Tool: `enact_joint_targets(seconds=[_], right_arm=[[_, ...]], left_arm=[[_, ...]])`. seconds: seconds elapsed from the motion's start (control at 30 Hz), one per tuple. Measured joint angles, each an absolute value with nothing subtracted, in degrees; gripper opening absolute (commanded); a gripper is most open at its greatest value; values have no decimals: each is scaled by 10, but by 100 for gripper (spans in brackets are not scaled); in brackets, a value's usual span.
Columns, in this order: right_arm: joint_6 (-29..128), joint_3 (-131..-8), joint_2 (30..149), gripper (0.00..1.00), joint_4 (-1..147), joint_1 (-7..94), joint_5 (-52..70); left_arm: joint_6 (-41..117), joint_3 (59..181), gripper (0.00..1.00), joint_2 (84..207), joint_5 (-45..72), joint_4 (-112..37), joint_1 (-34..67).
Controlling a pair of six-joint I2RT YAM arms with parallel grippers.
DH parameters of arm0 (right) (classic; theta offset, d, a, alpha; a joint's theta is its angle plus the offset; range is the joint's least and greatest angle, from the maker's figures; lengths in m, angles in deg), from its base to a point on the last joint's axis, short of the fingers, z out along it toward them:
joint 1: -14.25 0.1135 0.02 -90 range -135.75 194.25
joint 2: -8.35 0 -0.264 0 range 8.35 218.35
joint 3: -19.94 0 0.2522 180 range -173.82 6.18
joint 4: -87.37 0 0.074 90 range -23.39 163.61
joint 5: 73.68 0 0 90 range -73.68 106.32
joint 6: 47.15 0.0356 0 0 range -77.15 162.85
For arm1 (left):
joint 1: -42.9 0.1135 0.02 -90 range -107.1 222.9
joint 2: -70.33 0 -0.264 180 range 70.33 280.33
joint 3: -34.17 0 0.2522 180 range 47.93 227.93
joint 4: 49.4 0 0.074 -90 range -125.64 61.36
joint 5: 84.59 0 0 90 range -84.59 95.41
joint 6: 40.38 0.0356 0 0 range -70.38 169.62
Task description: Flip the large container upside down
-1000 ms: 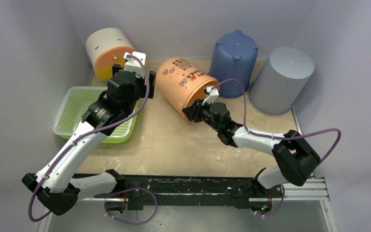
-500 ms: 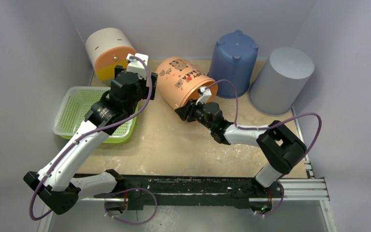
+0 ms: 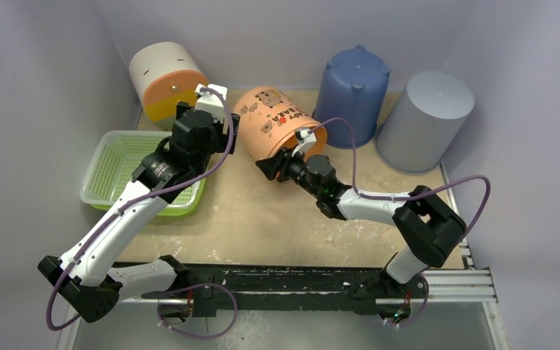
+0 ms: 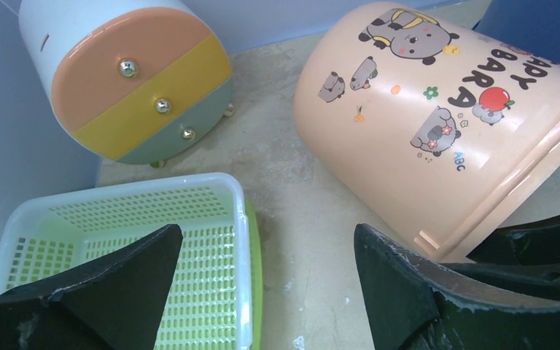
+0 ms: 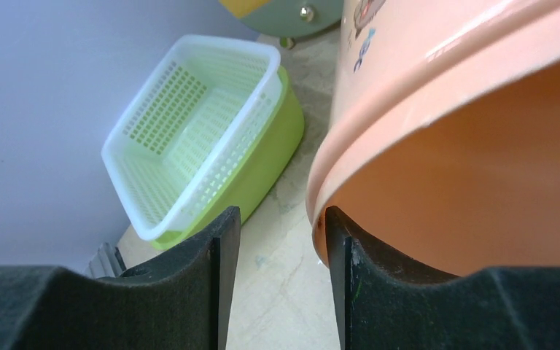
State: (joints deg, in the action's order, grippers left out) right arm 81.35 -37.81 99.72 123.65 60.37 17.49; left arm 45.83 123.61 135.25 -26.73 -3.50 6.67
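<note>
While the peach bucket (image 3: 273,120) lies tilted on its side toward the middle of the bench's far edge, its base points at the far edge and its open mouth faces the near edge. The right fingers (image 3: 268,166) are at the left side of the rim (image 5: 321,211). They stand apart, not clamped: in the right wrist view the lip sits against the inner face of one finger, with bare bench showing in the gap. The left fingers (image 3: 226,130) hang wide apart and hold nothing, above the bench between the bucket's side and the green basket (image 4: 237,219) at the left edge.

The bucket looks like thin moulded plastic, so it is probably light, smooth and a little springy at the mouth. The thick rolled lip is the stiffest part and the natural place to pinch, one finger inside and one outside. The smooth wall offers little purchase. A push low on the side may only roll it. Because it is round, it could swing toward the blue tub (image 3: 354,76) in the far right part of the bench or the drawer unit (image 3: 162,73) in the far left corner. The flip seems partly done, the mouth not yet flat on the bench.
</note>
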Motion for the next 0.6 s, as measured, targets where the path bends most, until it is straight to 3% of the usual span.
enact_joint_targets(seconds=[0.27,0.37,0.47,0.57,0.6], right_arm=[[813,-394,995,52,1232,604,206],[815,-406,1008,47,1234,604,215],[820,-417,1030,36,1240,604,224],[827,-419,1048,3,1242,604,235],[828,-419,1053,0,1242,604,239]], left_arm=[[457,1222,85,1353,-262,-39,67],[457,1220,85,1353,-261,-39,68],[457,1220,85,1353,-260,-43,68],[457,1217,85,1353,-260,-48,68],[457,1214,85,1353,-260,-48,68]])
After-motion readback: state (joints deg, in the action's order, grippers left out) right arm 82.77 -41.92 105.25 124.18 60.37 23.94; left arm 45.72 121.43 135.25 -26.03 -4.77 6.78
